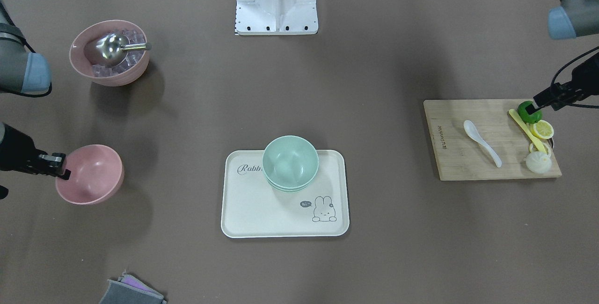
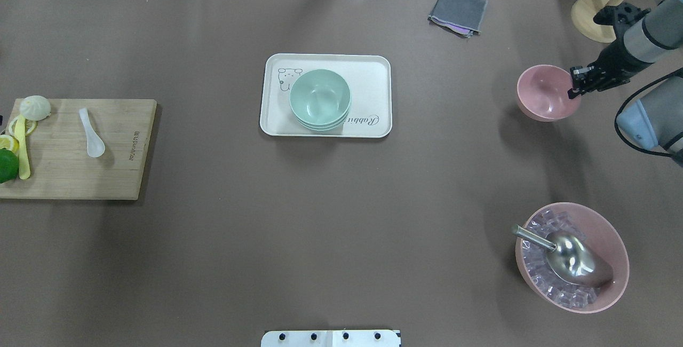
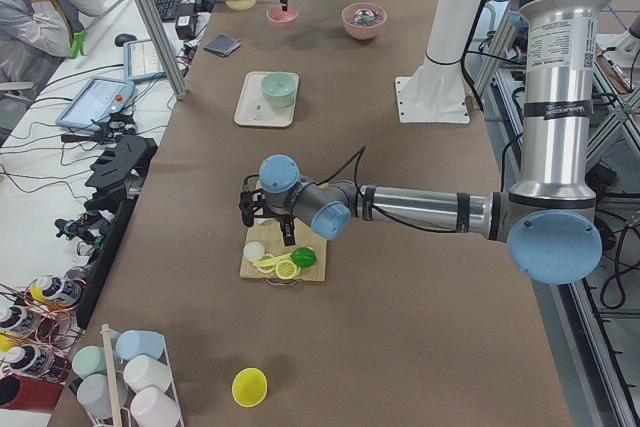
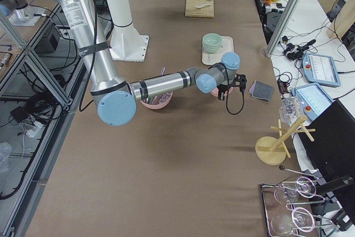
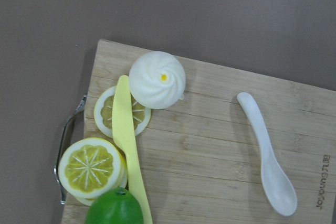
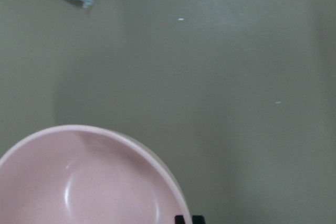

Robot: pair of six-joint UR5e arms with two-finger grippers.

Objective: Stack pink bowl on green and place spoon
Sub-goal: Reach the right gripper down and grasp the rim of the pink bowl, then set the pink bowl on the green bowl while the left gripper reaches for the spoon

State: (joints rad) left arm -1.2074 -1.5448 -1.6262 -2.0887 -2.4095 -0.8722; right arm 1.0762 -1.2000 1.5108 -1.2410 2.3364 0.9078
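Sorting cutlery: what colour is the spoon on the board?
White spoon; clearest in left wrist view.

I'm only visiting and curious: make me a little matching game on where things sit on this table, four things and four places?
Things:
1. white spoon
2. green bowls
3. metal scoop
4. empty pink bowl

Places:
A. on the rabbit tray
B. rim at the right hand
C. on the wooden board
D. in the ice-filled pink bowl

Pairs: 1-C, 2-A, 3-D, 4-B.
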